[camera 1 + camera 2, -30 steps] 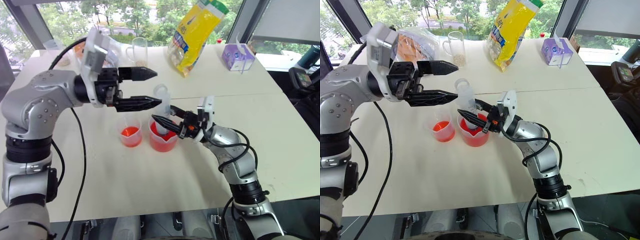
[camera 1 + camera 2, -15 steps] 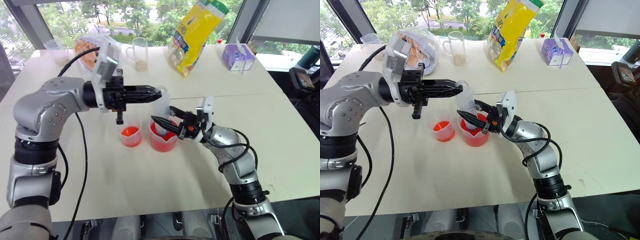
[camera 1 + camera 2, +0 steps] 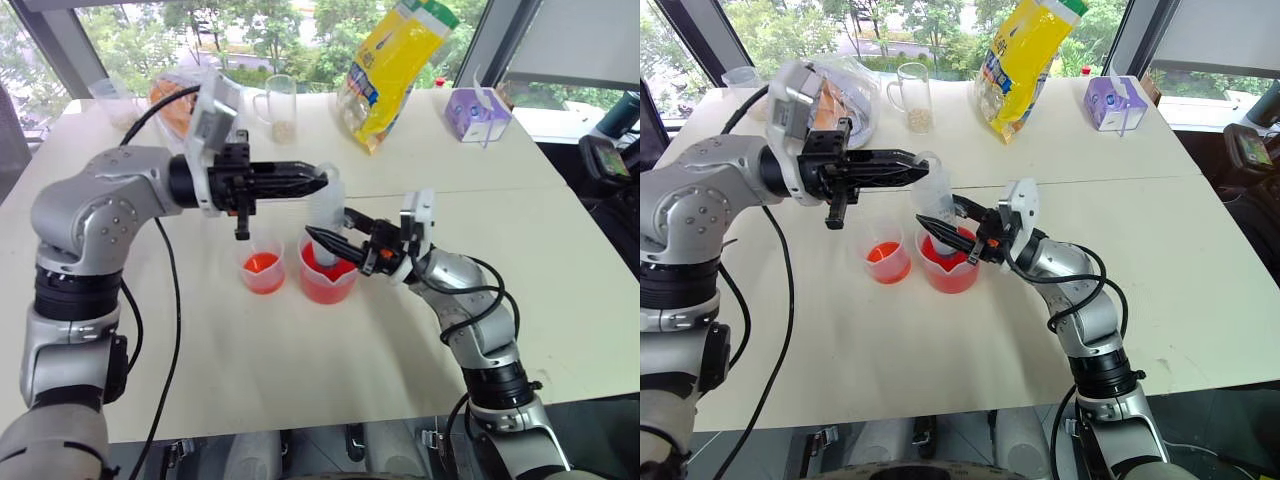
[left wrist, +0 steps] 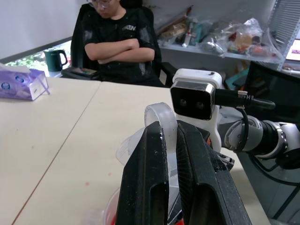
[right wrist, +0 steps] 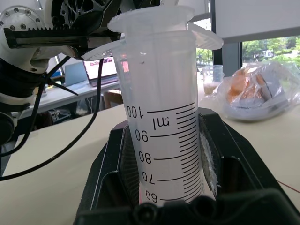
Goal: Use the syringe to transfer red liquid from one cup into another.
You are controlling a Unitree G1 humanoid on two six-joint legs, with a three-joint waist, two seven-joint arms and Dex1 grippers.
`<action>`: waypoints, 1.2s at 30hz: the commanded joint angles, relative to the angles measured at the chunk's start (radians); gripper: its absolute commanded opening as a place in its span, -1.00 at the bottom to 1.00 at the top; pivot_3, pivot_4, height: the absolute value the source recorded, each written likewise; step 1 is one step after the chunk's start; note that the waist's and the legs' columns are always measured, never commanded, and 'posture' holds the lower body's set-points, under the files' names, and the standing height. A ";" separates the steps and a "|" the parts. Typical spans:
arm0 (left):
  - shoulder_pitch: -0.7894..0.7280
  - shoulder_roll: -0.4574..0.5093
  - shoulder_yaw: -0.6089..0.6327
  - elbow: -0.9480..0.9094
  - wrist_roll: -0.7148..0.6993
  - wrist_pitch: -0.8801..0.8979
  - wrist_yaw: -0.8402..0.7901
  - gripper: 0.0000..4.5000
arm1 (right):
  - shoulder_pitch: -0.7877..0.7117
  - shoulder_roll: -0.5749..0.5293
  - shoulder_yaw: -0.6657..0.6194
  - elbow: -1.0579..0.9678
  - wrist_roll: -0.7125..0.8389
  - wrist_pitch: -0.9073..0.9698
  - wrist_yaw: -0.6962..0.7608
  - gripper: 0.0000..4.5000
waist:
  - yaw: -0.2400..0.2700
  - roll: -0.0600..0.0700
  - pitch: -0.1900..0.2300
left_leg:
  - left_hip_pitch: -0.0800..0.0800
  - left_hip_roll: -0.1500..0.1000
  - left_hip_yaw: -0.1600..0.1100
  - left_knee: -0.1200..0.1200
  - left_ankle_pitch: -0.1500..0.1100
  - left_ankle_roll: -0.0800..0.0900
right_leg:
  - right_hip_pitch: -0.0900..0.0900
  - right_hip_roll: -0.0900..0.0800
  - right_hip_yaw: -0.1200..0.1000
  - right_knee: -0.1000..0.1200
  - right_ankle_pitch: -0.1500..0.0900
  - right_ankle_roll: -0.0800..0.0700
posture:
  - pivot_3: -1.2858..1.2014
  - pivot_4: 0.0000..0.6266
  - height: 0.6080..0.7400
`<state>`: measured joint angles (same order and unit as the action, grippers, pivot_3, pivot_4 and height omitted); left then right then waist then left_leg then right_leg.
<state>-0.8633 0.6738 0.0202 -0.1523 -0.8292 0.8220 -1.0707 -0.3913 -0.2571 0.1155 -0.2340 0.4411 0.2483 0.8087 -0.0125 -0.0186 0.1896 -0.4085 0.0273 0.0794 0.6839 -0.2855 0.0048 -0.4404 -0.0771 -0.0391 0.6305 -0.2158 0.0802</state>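
Black fingers of the right gripper [image 3: 322,240] clamp the barrel of the fat clear plastic syringe [image 3: 324,215], standing upright in the wider clear spouted beaker [image 3: 327,275] of translucent red liquid [image 3: 328,286]. The left gripper [image 3: 318,184] pinches its white plunger top. Just left stands the narrower clear plastic cup [image 3: 262,267].

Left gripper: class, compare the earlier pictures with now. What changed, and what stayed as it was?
The left gripper swung in and closed from wide open onto the syringe plunger top. The right gripper stayed shut on the barrel, tip in the beaker; the smaller cup stayed put.
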 commanded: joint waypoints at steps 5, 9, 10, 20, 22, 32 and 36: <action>-0.106 0.010 0.076 0.041 0.012 -0.059 0.005 -0.98 | 0.037 -0.022 0.033 0.002 0.002 0.032 0.019 -0.39 | 0.000 0.000 0.000 | 0.000 0.000 0.000 0.000 0.000 0.000 | 0.000 0.000 0.000 0.000 0.000 0.000 | 0.03 -0.52 1.00; -0.125 0.011 0.080 0.062 0.021 -0.065 -0.005 -0.98 | 0.047 -0.025 0.037 0.004 0.003 0.033 0.018 -0.39 | 0.000 0.000 0.000 | 0.000 -0.001 0.000 0.000 0.000 0.000 | 0.000 0.000 0.000 0.000 0.000 0.000 | 0.03 -0.52 1.00; -0.128 0.010 0.081 0.066 0.024 -0.068 -0.006 -0.98 | 0.048 -0.025 0.037 0.006 0.003 0.031 0.019 -0.39 | 0.000 0.000 0.000 | 0.000 -0.001 0.000 0.000 0.000 0.000 | 0.000 0.000 0.000 0.000 0.000 0.000 | 0.03 -0.52 1.00; -0.144 0.009 0.085 0.083 0.042 -0.084 -0.014 -0.98 | 0.052 -0.028 0.038 0.006 0.005 0.035 0.022 -0.39 | 0.000 0.000 0.000 | 0.000 0.000 0.000 0.000 0.000 0.000 | 0.000 0.000 0.000 0.000 0.000 0.000 | 0.03 -0.52 1.00; -0.145 0.008 0.086 0.084 0.045 -0.084 -0.015 -0.98 | 0.051 -0.027 0.038 0.006 0.005 0.035 0.022 -0.39 | 0.000 0.000 0.000 | 0.000 0.000 0.000 0.000 0.000 0.000 | 0.000 0.000 0.000 0.000 0.000 0.000 | 0.03 -0.52 1.00; -0.129 0.006 0.084 0.069 0.031 -0.060 -0.016 -0.98 | 0.027 -0.021 0.025 -0.016 0.013 0.043 0.007 -0.39 | 0.000 0.000 0.000 | 0.000 0.000 0.000 0.000 0.000 0.000 | 0.000 0.000 0.000 0.000 0.000 0.000 | 0.03 -0.52 1.00; -0.089 0.010 0.071 0.045 0.020 -0.032 -0.019 -0.50 | -0.002 -0.014 0.010 -0.038 0.024 0.054 -0.010 -0.39 | 0.000 0.000 0.000 | 0.000 0.000 0.000 0.000 0.000 0.000 | 0.000 0.000 0.000 0.000 0.000 0.000 | 0.03 -0.52 1.00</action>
<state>-0.9388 0.6697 0.0432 -0.0809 -0.7970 0.8079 -1.0984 -0.3773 -0.2673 0.1216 -0.2357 0.4543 0.2957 0.7993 -0.0129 -0.0187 0.1895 -0.4084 0.0271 0.0793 0.6839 -0.2855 0.0048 -0.4404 -0.0770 -0.0391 0.6307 -0.2158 0.0802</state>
